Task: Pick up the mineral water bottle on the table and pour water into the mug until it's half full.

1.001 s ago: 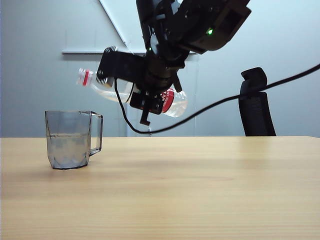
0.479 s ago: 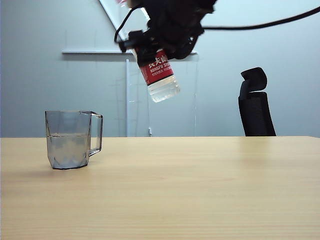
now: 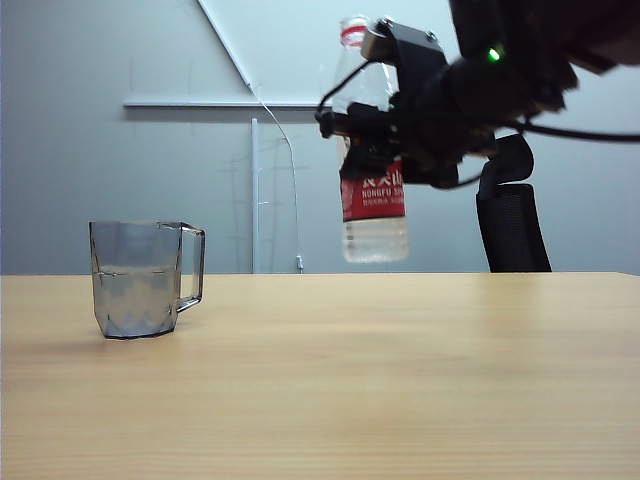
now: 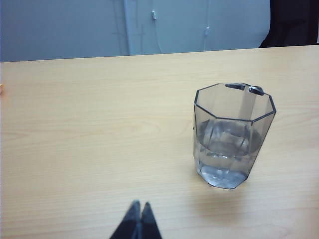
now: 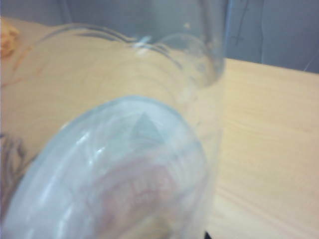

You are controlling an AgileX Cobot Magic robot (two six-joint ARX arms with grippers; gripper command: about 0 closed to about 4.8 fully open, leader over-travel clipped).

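The mineral water bottle hangs upright in the air above the table, right of centre, with water in its lower part. My right gripper is shut on it around the upper body, above the red label. In the right wrist view the clear bottle fills the picture and hides the fingers. The smoky grey mug stands on the table at the left, holding water to about half its height. In the left wrist view my left gripper is shut and empty, short of the mug.
A black office chair stands behind the table's far edge on the right. The right arm's black cable runs off to the right. A grey wall with a whiteboard rail is behind.
The bottle has swung from lying tipped toward the mug to upright. The right arm has carried it rightward, away from the mug. The mug has not moved.
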